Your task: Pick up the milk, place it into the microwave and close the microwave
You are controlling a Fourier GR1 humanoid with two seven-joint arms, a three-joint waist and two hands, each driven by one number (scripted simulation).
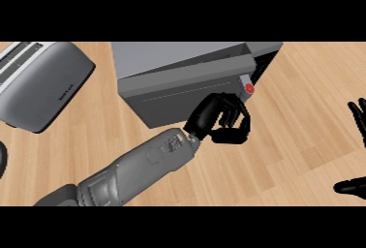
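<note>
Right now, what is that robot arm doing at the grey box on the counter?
The robot's left hand is at the door of the microwave, fingers curled against its front edge near the red button. The door stands nearly shut, with a dark gap showing at its right side. No milk is in sight; whether it is inside cannot be told. The right hand rests open at the right edge. A toaster sits to the left on the wooden counter.

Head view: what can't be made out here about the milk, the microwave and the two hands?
- Milk: not visible anywhere; whether it is inside the microwave cannot be told.
- Microwave interior: only a dark sliver shows at its right side; the door hides the rest.
- Left hand: fingers curled at the door's edge; contact is unclear.
- Right hand: cut off by the right edge.
- Toaster: cut off by the left edge.
</note>
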